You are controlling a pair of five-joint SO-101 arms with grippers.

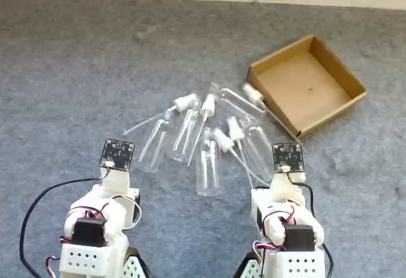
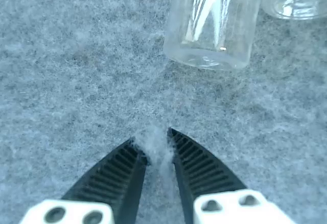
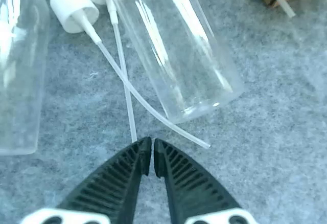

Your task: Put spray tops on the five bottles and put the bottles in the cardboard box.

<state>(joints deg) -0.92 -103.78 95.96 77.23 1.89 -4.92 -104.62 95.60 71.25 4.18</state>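
Lying under everything, grey carpet (image 1: 76, 68) covers the table. Cardboard box (image 1: 304, 81) sits open side up, floor bare. Right arm (image 1: 287, 227) is near the box, on its robot-facing side; left arm (image 1: 104, 218) is well apart from the box, beyond the right arm. 5 bottles (image 1: 208, 162) lie on their sides in a loose cluster just beside the box, between it and the left arm, all outside the box; the nearest one almost touches the box wall. 5 spray tops (image 1: 186, 102) lie among the bottles, same side of the box; cannot tell if any is screwed on. Left gripper (image 2: 153, 138) is low over the carpet, jaws parted by a narrow gap, gripping nothing. Right gripper (image 3: 152, 147) has jaws almost together, gripping nothing, with 2 dip tubes (image 3: 127, 106) ending just beside its tips.
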